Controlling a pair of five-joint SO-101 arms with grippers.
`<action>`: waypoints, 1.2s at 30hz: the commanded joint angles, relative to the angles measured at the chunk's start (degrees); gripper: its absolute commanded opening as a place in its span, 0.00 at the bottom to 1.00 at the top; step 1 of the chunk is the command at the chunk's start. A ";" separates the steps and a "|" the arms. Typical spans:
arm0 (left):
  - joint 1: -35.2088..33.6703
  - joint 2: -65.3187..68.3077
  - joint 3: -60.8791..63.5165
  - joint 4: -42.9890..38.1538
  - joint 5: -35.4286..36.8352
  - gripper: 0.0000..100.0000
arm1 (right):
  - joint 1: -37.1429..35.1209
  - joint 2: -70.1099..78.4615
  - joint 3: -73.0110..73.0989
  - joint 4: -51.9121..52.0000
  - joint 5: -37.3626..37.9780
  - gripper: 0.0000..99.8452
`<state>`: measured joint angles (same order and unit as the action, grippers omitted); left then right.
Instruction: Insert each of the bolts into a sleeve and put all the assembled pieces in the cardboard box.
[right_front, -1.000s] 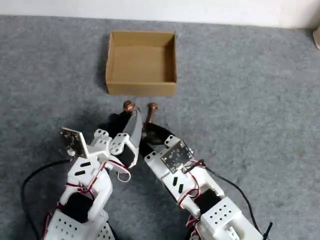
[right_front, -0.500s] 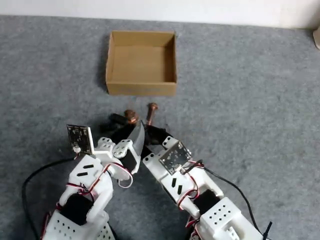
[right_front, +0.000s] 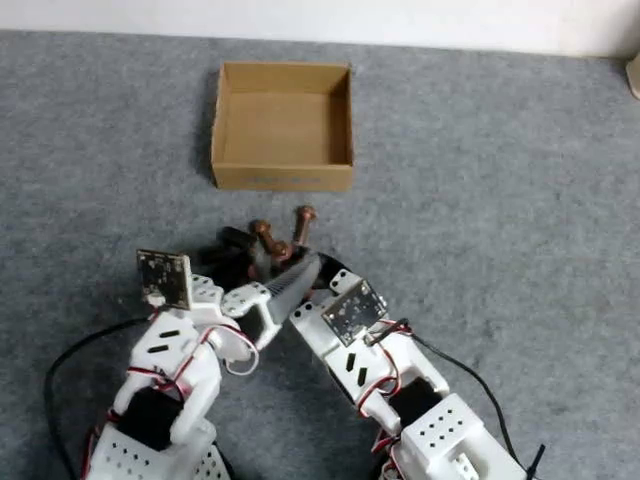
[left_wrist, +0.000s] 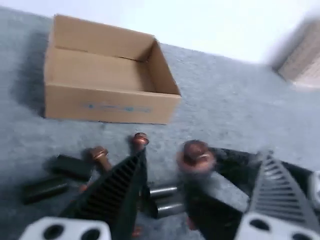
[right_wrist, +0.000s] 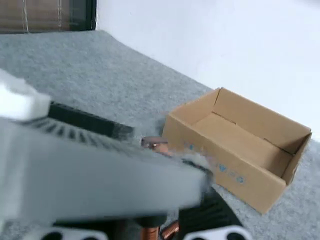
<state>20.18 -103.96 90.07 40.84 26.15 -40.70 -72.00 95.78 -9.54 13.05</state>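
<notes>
The open cardboard box (right_front: 283, 125) stands at the far side of the grey carpet, with nothing inside. Just in front of it lie copper-headed bolts (right_front: 260, 228) and dark sleeves (right_front: 233, 240) in a small cluster. My right gripper (right_front: 303, 255) is shut on a bolt (left_wrist: 196, 152) that stands with its head toward the box. My left gripper (left_wrist: 195, 190) is open, its ribbed fingers (left_wrist: 120, 182) spread on either side of that bolt. Two loose bolts (left_wrist: 100, 155) and two sleeves (left_wrist: 70, 167) lie beside it. The left arm's finger (right_wrist: 100, 185) hides much of the right wrist view.
Both arm bases crowd the near edge of the carpet (right_front: 520, 250). A black cable (right_front: 60, 360) runs along the left arm. Open carpet lies to the left and right of the box. A pale wall edge (right_front: 320, 20) runs behind it.
The left gripper has drawn back from the box and swung right toward the right gripper, its finger now angled across. A bolt it covered now shows. The right arm barely moved.
</notes>
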 joint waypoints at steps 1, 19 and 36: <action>1.19 -0.40 -1.89 0.09 -0.26 0.32 | 0.57 -1.01 3.82 -2.24 0.62 0.00; -10.59 -0.40 -0.92 -9.58 12.22 0.00 | 0.66 -1.01 3.91 -1.98 0.62 0.00; -18.07 0.31 0.31 -3.25 -32.70 0.01 | 4.26 -0.66 -6.73 24.04 0.62 0.00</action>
<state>3.91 -103.69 90.15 40.40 -5.41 -37.45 -72.00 93.76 13.05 13.05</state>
